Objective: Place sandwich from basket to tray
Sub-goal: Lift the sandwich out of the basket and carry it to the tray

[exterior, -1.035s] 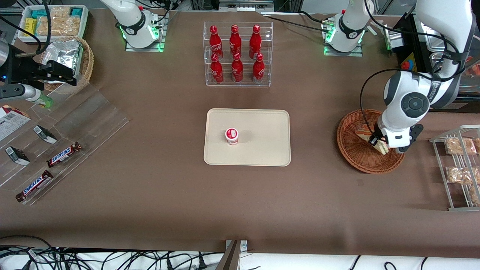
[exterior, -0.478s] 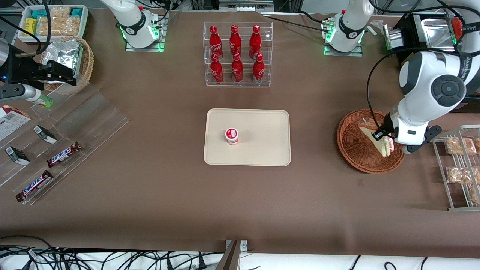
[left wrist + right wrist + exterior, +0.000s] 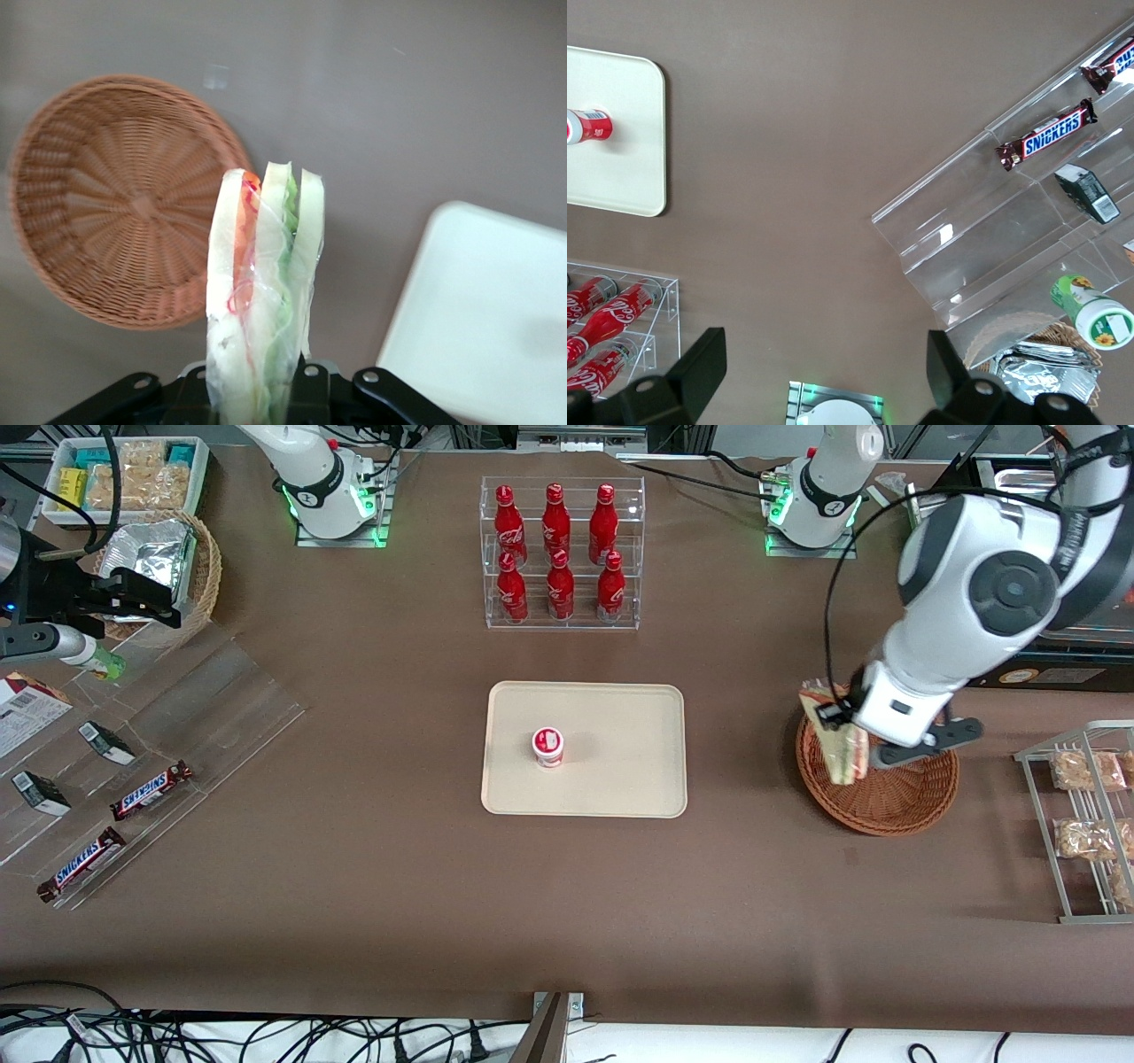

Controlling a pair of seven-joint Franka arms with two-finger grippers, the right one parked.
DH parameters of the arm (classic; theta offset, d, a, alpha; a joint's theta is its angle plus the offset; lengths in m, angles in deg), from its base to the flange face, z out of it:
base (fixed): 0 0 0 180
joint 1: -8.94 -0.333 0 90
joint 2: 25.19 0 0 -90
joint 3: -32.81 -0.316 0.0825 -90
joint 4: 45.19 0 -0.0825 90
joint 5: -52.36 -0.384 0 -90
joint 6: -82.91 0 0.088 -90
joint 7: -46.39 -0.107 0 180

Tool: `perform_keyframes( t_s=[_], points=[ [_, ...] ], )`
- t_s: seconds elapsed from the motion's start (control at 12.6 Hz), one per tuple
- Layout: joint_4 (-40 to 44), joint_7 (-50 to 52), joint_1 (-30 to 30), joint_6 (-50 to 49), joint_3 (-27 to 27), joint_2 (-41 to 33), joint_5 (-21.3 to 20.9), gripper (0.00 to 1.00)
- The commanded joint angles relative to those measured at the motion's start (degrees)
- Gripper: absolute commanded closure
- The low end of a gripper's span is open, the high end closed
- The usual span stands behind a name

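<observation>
The gripper point(image 3: 842, 731) was clamped on the sandwich point(image 3: 836, 737), holding it in the air above the rim of the basket point(image 3: 895, 806) on the side toward the tray point(image 3: 620, 717). In the left wrist view the sandwich point(image 3: 261, 292) stood on edge in its clear wrap, gripped at its lower end, with the basket point(image 3: 115, 204) bare of other contents below and the corner of the tray point(image 3: 478, 301) close by. A stretch of open brown table point(image 3: 744, 753) lay between basket and tray. On the tray a small red-and-white cup point(image 3: 548, 746) stood just toward the parked arm's end from the middle, leaving the half nearer the basket free. A bottle rack point(image 3: 561, 553) stood farther from the front camera than the tray, well apart from it.
</observation>
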Motion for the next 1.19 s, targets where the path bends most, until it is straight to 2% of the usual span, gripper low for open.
perform_keyframes(
  t_s=[0.0,0.24,0.32,0.48,0.64,1.12],
  points=[
    [1.81,-2.66,-0.09,-1.53,5.76,0.72,0.96,1.0],
    [2.08,-2.49,1.48,1.97,10.96,2.91,-0.01,1.0],
    [2.17,-2.23,3.93,2.77,10.88,3.88,-0.36,1.0],
    [2.17,-1.44,6.66,3.04,10.97,6.33,-4.21,1.0],
    [2.08,2.5,9.04,5.66,10.79,8.88,-4.84,1.0],
    [2.17,16.65,13.87,11.91,10.53,20.57,-16.86,1.0]
  ],
)
